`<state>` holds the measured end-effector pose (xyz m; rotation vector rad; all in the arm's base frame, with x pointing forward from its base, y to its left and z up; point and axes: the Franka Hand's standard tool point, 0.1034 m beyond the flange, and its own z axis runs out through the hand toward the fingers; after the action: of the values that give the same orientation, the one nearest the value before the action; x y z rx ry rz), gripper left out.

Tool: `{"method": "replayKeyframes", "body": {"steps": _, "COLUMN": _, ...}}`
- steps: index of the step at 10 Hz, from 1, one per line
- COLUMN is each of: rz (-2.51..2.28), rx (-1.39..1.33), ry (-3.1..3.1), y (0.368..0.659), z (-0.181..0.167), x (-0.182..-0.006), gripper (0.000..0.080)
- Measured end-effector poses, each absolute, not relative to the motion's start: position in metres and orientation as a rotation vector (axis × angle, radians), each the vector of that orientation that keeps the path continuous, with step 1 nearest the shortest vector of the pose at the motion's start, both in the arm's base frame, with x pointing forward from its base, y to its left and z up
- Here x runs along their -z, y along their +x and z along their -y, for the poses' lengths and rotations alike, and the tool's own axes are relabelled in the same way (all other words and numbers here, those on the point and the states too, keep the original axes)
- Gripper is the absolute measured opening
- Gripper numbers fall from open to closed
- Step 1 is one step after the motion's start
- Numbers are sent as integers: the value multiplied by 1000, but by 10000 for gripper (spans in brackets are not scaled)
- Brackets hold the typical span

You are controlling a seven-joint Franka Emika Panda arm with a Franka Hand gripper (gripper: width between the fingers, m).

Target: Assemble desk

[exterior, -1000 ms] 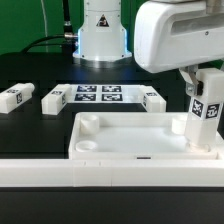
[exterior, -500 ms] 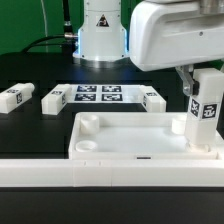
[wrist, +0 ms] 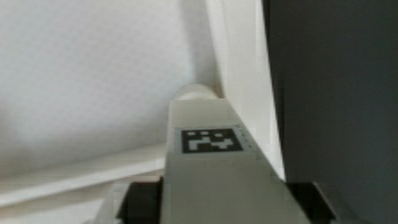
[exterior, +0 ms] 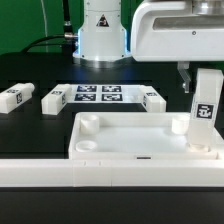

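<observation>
Fingers (wrist: 139, 203) of the gripper (exterior: 201, 80) closed on the upright leg (exterior: 206, 112), one on each side near its top end. Stands at the end of the tabletop (exterior: 135, 136) on the exterior view's right, tag facing the camera, lower end seated in the socket at the tray's near right corner. In the wrist view, white tray floor on one side of the leg and black beyond the rim on the other.

Underneath everything, a matte black table (exterior: 30, 135). Behind it a green backdrop, with the white robot base (exterior: 102, 30) at the far middle. Flat before the base, the marker board (exterior: 98, 95). Lying on the black: the left loose leg (exterior: 14, 98) near the exterior view's left edge, the middle loose leg (exterior: 55, 100) just beside the marker board, and the right loose leg (exterior: 153, 100) on the board's other side.

Across the front, a long low white wall (exterior: 100, 178), just before the tabletop's near rim. Raised rim all round the tray; two round sockets (exterior: 88, 143) at its left end. Bare tray floor between those sockets and the upright leg. A black strip between the far rim and the loose legs. Above the right end, the arm's broad white hand overhanging.
</observation>
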<state>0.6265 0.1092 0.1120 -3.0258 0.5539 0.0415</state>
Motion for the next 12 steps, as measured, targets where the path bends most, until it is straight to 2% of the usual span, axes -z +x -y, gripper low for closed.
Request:
{"method": "replayKeyframes", "body": {"steps": 7, "rz": -1395, "rx": -104, "ry": -2721, "y": 623, "z": -119, "x": -110, "gripper": 300}}
{"method": "replayKeyframes", "body": {"steps": 8, "rz": -1394, "rx": -104, "ry": -2721, "y": 623, "z": -119, "x": -110, "gripper": 373}}
{"method": "replayKeyframes", "body": {"steps": 9, "rz": -1378, "rx": -103, "ry": -2729, "y": 623, "z": -119, "x": -110, "gripper": 373}}
{"method": "replayKeyframes", "body": {"steps": 10, "rz": -1319, "rx": -99, "ry": -2756, "y": 623, "z": -120, "x": -110, "gripper": 578}}
{"method": "replayKeyframes", "body": {"steps": 11, "rz": -1244, "rx": -78, "ry": -2784, "y": 623, "z": -122, "x": -112, "gripper": 633}}
{"method": "replayKeyframes", "body": {"steps": 12, "rz": -1151, "rx": -72, "ry": -2823, "y": 622, "z": -124, "x": -111, "gripper": 633}}
